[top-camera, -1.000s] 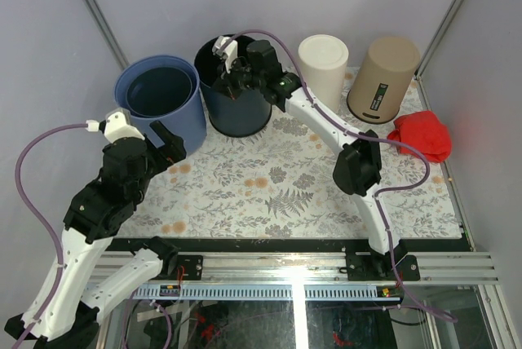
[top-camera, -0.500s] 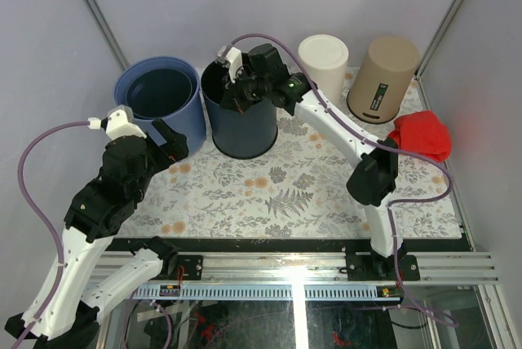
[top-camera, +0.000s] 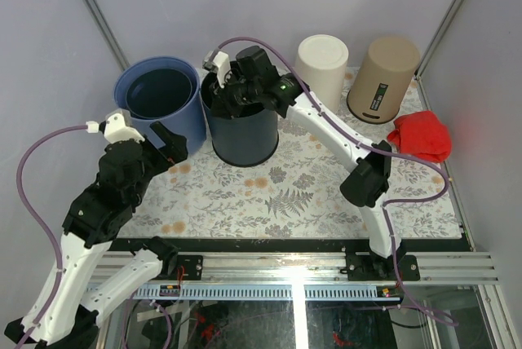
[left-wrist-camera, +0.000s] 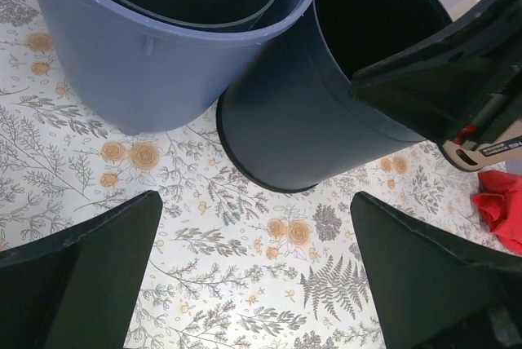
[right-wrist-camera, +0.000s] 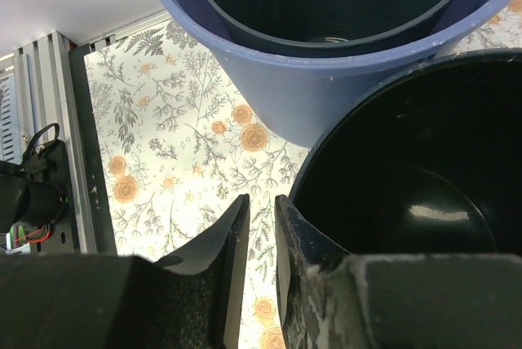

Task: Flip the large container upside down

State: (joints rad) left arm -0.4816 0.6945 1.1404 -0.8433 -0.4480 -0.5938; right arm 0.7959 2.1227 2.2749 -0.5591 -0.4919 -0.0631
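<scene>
Navy, upright, the large container (top-camera: 245,141) stands on the tabletop (top-camera: 269,194) just beside a blue bucket (top-camera: 183,125), and we see the right tool (top-camera: 222,92) at its rim. From the left wrist we see the left tool (left-wrist-camera: 257,276) wide and empty. From the right wrist, its fingers are narrowly parted, gripping nothing.

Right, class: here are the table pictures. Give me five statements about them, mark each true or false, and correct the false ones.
1. The dark navy container stands with its open mouth facing up. True.
2. The cream container stands mouth up. False: it is upside down, with its closed base on top.
3. The left gripper is clamped on the blue bucket. False: it is open, apart from the bucket and holds nothing.
4. A red cloth lies near the table's right edge, beside the tan container. True.
5. The blue bucket has nothing in it. False: a darker container sits nested inside it.
</scene>
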